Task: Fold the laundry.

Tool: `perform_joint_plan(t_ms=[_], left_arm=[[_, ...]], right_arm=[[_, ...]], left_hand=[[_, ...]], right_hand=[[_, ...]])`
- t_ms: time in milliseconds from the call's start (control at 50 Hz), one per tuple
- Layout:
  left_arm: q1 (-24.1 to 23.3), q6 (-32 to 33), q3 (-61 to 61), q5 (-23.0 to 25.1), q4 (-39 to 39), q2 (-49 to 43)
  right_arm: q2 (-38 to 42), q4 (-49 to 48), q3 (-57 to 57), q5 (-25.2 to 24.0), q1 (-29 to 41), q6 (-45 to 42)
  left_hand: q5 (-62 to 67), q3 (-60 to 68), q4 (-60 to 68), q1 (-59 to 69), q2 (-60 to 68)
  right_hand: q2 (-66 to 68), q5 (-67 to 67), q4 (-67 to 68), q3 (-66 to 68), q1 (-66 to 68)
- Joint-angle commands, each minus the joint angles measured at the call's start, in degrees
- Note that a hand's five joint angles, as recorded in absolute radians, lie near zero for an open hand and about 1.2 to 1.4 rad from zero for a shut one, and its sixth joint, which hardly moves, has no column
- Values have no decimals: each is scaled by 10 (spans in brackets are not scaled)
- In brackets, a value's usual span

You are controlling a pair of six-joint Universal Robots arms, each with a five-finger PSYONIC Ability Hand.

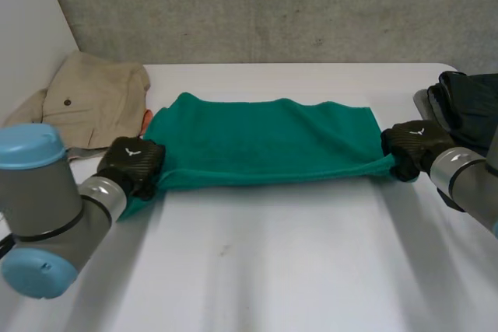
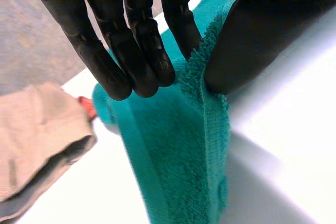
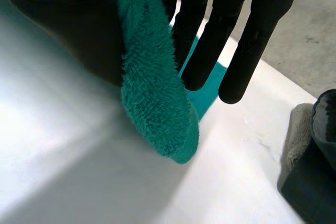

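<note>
Two pinches hold the towel (image 1: 264, 141) at its near corners, left hand (image 1: 131, 162) and right hand (image 1: 412, 145), across the table (image 1: 272, 270) (mid-fold, I judge); next, both should lift evenly and carry that edge over.

Bright, even lighting, with soft glare across the white table (image 1: 272, 270).

The towel (image 1: 264, 141) lies across the middle of the surface (image 1: 272, 270), stretched from left to right. The left hand (image 1: 132, 165) is at its near left corner and the right hand (image 1: 412, 148) at its near right corner. A garment (image 1: 93, 99) lies behind the left hand, and a pile of clothes (image 1: 467, 106) lies just right of the right hand.
</note>
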Motion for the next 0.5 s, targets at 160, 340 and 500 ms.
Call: perform_joint_plan(t_ms=[160,340,500], left_arm=[[-27,230,-57,-29,-290,100],[-42,211,152,-38,-178,21],[-34,162,351,-30,72,-1]], right_arm=[[-41,379,-19,42,-13,-355],[-15,236,-125,34,17,-207],[-52,-72,-193,57,2,31]], left_hand=[[139,121,117,137,116],[139,121,117,137,116],[139,121,117,137,116]], right_hand=[[125,138,114,117,155],[125,138,114,117,155],[125,138,114,117,155]])
